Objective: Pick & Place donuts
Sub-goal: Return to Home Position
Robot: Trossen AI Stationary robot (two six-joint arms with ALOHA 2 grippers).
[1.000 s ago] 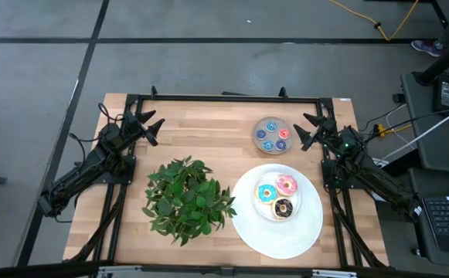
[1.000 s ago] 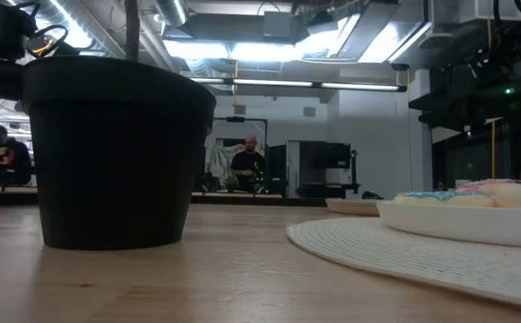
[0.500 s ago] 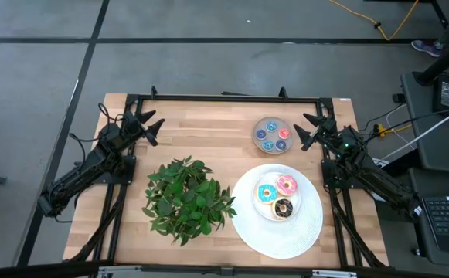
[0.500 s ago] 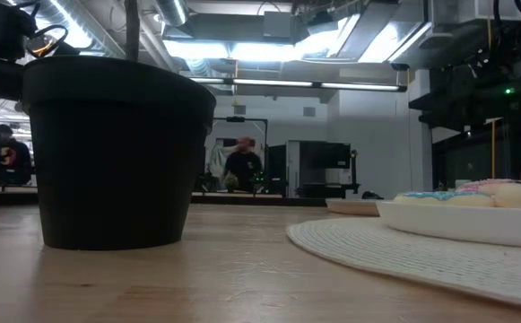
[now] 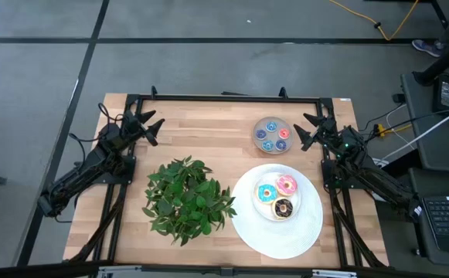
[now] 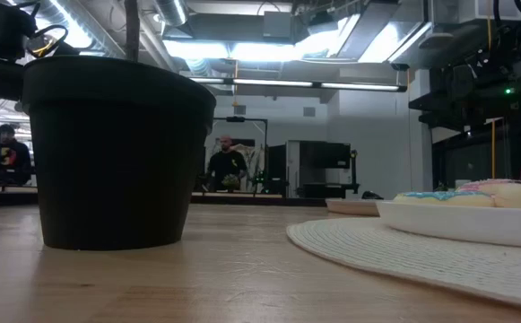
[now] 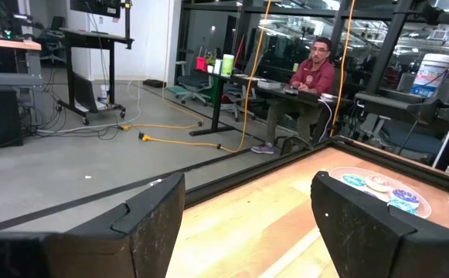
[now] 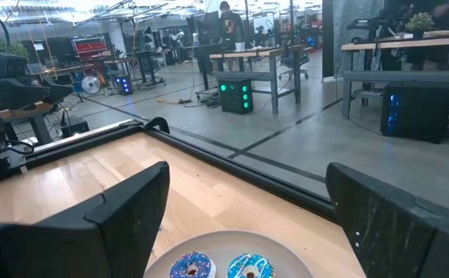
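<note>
I read both pincers apart and empty: left pincer (image 5: 156,131) at the left of the surface (image 5: 209,143), right pincer (image 5: 304,133) beside the dish (image 5: 256,131) (tiny rings (image 5: 268,134) inside). Three donuts (image 5: 277,197) sit on the plate (image 5: 286,235).

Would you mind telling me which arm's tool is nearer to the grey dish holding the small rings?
Right. The right tool sits just beside the grey dish; the left tool is far across the table.

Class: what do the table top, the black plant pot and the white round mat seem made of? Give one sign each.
Table top: light wood, matte; plank seams show.
Plant pot: probably plastic, smooth, dull black.
White mat: seemingly woven, matte; fine ribbed texture.
</note>
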